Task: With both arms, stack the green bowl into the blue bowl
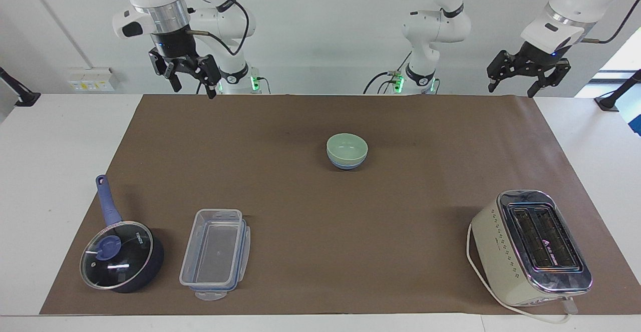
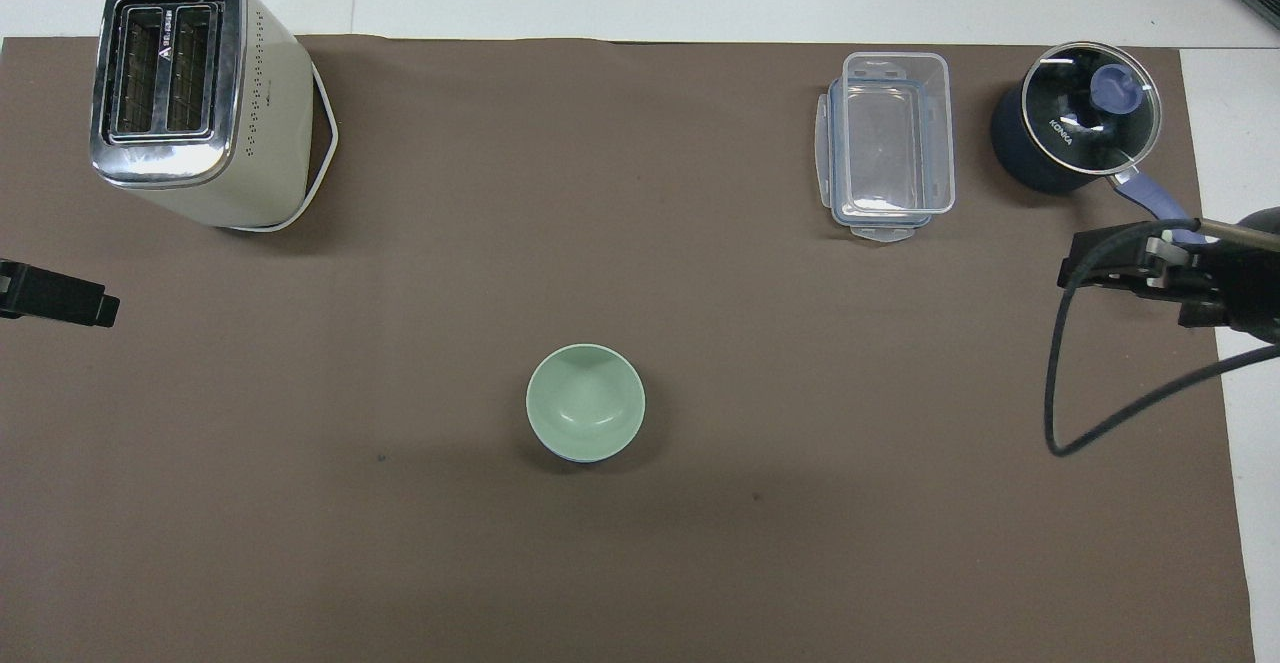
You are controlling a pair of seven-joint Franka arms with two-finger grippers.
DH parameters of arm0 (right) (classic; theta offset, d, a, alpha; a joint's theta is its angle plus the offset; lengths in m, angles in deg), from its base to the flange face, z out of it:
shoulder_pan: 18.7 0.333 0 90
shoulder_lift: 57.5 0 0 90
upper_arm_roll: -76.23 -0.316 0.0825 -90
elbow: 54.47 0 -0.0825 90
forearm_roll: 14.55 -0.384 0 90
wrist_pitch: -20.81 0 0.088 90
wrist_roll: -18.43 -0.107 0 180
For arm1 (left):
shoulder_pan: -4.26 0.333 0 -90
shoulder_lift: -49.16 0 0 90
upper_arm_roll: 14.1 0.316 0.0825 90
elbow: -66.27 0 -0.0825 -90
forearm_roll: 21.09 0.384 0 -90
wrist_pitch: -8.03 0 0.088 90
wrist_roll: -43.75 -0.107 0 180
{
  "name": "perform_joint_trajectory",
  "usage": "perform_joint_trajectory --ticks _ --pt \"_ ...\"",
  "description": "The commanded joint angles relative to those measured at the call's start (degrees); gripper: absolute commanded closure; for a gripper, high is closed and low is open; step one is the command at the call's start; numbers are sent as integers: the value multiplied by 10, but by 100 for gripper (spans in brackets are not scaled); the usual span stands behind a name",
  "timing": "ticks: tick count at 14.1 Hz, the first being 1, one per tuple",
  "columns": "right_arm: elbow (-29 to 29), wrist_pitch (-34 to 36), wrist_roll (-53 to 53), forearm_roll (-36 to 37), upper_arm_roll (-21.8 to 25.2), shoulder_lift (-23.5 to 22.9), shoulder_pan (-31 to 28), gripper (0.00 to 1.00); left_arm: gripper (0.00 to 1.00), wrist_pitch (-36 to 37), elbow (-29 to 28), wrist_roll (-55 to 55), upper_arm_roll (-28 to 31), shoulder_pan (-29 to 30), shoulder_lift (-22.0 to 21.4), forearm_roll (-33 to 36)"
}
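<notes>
The green bowl [image 1: 347, 146] sits nested inside the blue bowl [image 1: 345, 163] near the middle of the brown mat. Only the blue bowl's lower wall shows under the green rim. In the overhead view the green bowl [image 2: 585, 401] covers nearly all of the blue bowl. My right gripper [image 1: 193, 80] is open and empty, raised over the mat's edge by its own base, well apart from the bowls. It also shows in the overhead view [image 2: 1150, 271]. My left gripper [image 1: 513, 79] is open and empty, and waits raised at the left arm's end of the table.
A cream toaster [image 1: 533, 247] with a white cord stands farther from the robots, toward the left arm's end. A clear plastic container [image 1: 215, 252] and a dark blue lidded saucepan [image 1: 120, 257] stand toward the right arm's end. The brown mat [image 1: 320, 232] covers the table.
</notes>
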Motion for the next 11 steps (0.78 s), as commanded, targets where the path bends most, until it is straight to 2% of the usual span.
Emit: perform_joint_trajectory --ticks 1,9,11 --pt "1 20 74 6 26 6 -13 0 0 -8 -11 1 -2 5 -10 5" --pt "-18 31 85 7 31 3 -18 0 0 -9 -11 1 -2 5 -10 5" --pt "-18 37 86 7 44 5 1 0 0 -9 -11 1 -2 4 -10 5"
